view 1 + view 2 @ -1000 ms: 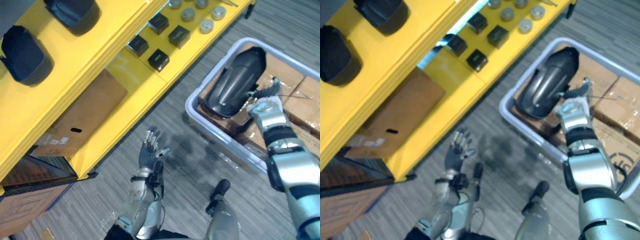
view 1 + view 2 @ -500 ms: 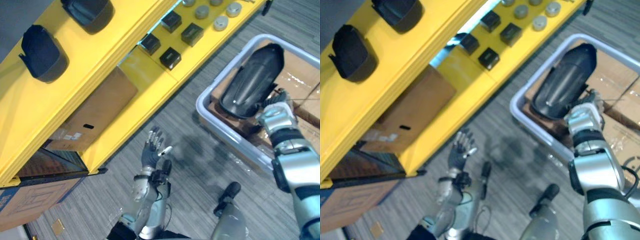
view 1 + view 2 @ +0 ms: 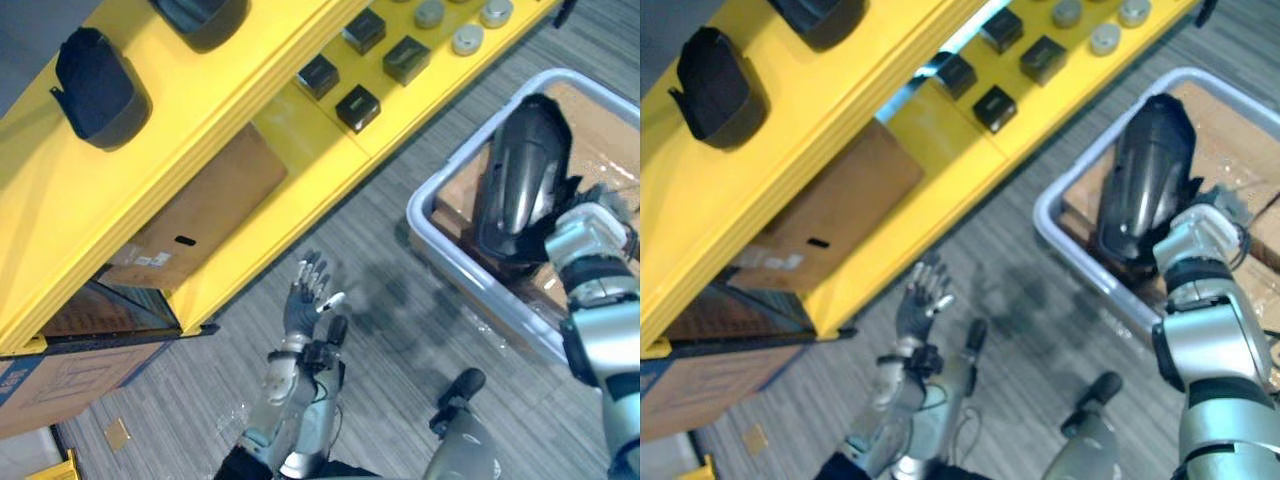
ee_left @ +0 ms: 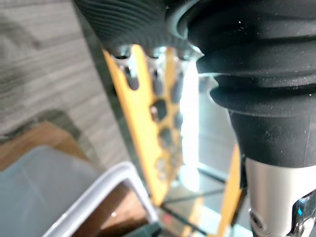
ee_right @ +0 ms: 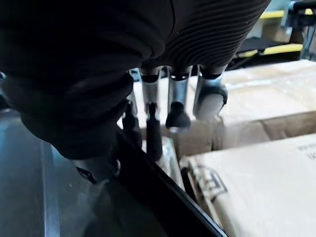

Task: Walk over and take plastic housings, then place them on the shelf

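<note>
**Ana:** Where is the task's thing sitting?

**Ben:** The long black glossy plastic housing (image 3: 525,165) is lying nearly flat inside the pale round-cornered plastic bin (image 3: 480,290). It is resting at about the height of the bin's rim, and its lower end is sitting down among the brown cardboard boxes (image 5: 266,187) packed in the bin. The right hand (image 3: 588,228) is gripping it low on one edge, with its fingers (image 5: 174,112) curling over the thin dark rim.

**Ana:** And the other hand?

**Ben:** The left hand (image 3: 305,298) is hovering over the grey striped carpet (image 3: 180,400), well apart from the bin. Its fingers are straight and it is holding nothing.

**Ana:** What is going to make this lift go well?

**Ben:** I'm judging the shell to be smooth, curved and thin-walled, so it is likely slippery. One grip near the end is leaving a long lever beyond the hand. I'd be raising it straight up until it is clearing the bin's rim, then swinging slowly. The free hand should be coming under the upper end to steady it.

**Ana:** And where is it going?

**Ben:** It is going to the yellow painted metal shelf (image 3: 230,110) running beside the bin. Two rounded matte black housings (image 3: 100,88) are already lying on its top tier, so I'd be aiming for bare yellow beside them.
</note>
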`<state>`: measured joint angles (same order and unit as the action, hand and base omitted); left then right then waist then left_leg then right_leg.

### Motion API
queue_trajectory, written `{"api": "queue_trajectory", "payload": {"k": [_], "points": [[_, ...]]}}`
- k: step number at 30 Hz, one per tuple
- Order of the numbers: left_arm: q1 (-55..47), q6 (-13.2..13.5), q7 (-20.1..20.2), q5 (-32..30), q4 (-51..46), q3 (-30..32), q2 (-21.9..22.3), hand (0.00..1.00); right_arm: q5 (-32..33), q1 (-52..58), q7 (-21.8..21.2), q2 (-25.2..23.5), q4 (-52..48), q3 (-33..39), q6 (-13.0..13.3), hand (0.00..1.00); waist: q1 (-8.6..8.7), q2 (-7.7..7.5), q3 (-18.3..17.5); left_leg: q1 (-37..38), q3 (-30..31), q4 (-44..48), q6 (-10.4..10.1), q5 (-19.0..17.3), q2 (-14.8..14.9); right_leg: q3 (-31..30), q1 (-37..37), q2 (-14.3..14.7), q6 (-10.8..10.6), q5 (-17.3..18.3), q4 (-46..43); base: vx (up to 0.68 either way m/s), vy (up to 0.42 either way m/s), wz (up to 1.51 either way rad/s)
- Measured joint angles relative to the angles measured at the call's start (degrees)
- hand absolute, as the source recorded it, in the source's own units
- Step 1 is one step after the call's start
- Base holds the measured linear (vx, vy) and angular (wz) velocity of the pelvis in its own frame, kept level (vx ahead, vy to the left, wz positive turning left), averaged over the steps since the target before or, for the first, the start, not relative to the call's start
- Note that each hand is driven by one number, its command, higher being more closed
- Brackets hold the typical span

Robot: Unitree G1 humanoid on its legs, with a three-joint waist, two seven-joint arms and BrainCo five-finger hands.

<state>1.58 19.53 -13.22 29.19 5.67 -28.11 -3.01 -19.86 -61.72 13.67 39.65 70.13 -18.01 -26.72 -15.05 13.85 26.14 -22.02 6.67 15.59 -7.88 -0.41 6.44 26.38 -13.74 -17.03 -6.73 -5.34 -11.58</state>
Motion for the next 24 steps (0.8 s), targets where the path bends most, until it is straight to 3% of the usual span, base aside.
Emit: {"api": "queue_trajectory", "payload": {"k": [7, 11, 15, 20, 24], "points": [[-0.85, 1.68, 0.49, -1.38, -2.52, 1.06, -2.78, 0.00, 2.16, 0.75, 2.92, -0.06, 0.21, -0.15, 10.34, 1.00, 1.29, -0.80, 0.54, 2.50, -1.31, -1.22, -0.21, 0.19, 0.69, -1.03, 1.48, 0.68, -0.14, -0.19, 1.00, -0.01, -0.005, -0.08], [-0.47, 1.74, 0.65, -3.24, -3.61, 3.90, -4.23, 0.00, 2.25, 2.55, 4.32, -0.30, -3.98, -0.27, 14.74, 1.00, 2.38, -2.97, 1.83, 4.16, -3.43, -2.54, -0.48, 0.34, 2.14, -2.72, 1.90, 2.22, 0.20, -1.40, 3.04, 0.01, -0.023, -0.25], [2.09, 1.73, 0.74, -3.35, -3.52, 4.75, -5.67, 0.00, 2.02, 3.33, 6.71, -0.81, -7.60, -1.30, 16.91, 1.00, 4.87, -4.27, 2.05, 4.97, -4.55, -3.19, -0.74, 0.59, 2.45, -3.74, 1.88, 2.52, 0.15, -1.81, 3.48, 0.03, -0.008, -0.17], [12.06, 1.22, 0.43, -3.34, 2.95, 7.25, -5.88, 0.00, -0.54, 4.76, 8.62, -4.00, -13.67, -2.04, 18.67, 1.00, 6.67, -6.48, 1.64, 6.12, -7.38, -3.25, -0.80, 0.52, 3.65, -6.10, 1.59, 3.66, 0.61, -2.77, 4.61, 0.00, -0.007, -0.23], [23.48, -1.90, -0.18, -7.03, 11.69, 7.62, -8.29, 0.00, -3.02, 4.73, 8.72, -6.25, -16.94, -2.55, 19.84, 1.00, 7.53, -8.01, 1.39, 6.13, -9.20, -3.22, -0.83, 0.50, 4.28, -7.63, 0.55, 4.32, 1.05, -3.60, 5.47, -0.05, -0.012, -0.21]]}}
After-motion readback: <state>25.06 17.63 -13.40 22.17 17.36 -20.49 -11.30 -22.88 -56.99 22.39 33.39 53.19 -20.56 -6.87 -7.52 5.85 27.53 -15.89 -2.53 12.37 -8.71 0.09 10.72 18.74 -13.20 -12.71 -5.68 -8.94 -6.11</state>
